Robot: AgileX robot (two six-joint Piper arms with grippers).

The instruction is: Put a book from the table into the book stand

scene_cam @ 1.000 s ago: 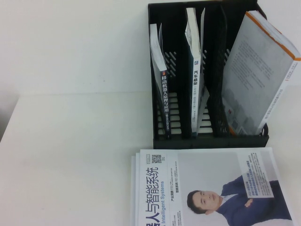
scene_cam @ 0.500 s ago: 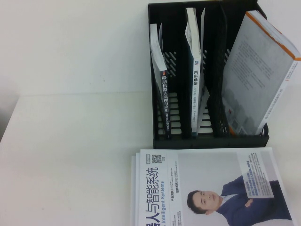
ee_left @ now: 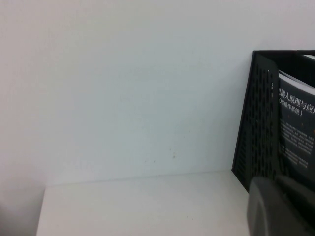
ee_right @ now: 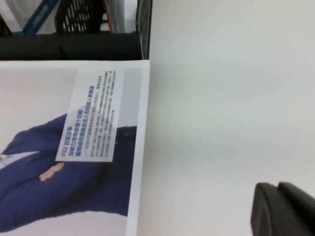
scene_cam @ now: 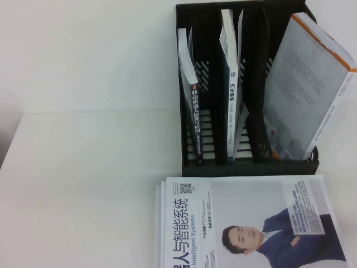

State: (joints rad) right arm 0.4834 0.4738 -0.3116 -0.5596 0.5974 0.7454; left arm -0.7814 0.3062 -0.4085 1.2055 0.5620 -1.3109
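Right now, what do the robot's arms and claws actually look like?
Little of them shows. The high view shows no arm at all. Each wrist camera catches only a corner of its own claw: the left claw is a dark grey, smooth, rounded block, and the right claw is a near-black block with a seam down it. No cables or markings are visible.

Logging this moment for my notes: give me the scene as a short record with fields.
book stand: black rack at the table's far side, upright
in stand: dark-spined book in left slot, second book in middle slot, orange-edged book leaning in right slot
on table: magazine stack lying flat before the stand
left end effector: shut, near the stand's left side
right end effector: over bare table beside the magazines
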